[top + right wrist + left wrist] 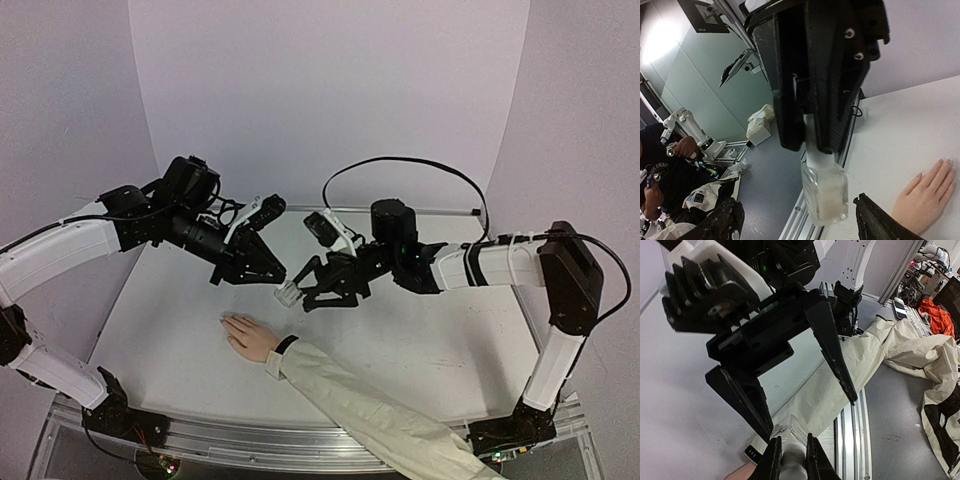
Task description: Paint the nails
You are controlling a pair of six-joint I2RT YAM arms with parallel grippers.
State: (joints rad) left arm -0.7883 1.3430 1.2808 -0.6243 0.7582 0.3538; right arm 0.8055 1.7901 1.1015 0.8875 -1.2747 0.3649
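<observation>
The left end effector (282,276) is pinching the white cap (813,132) of a small bottle (825,192) and is holding it in the air at the centre of the top view, with the clear glass body hanging free below the grip. The right end effector (303,292) is standing open around that body, its fingers spread on either side and apart from the glass. The hand (250,337) is lying flat on the desk (420,330) just below and left of the bottle, and the nails (942,161) are showing as faint pale tips at the lower right of the right wrist view, so no painting looks to be under way yet. The risk, as I judge it, is lying in the uncapping: if the right fingers are closing off-centre on the smooth glass, the bottle could be twisting out of line, slipping, or tipping polish onto the hand or the cream sleeve (350,395). A cap pulled crookedly could also be dragging the brush against the neck
</observation>
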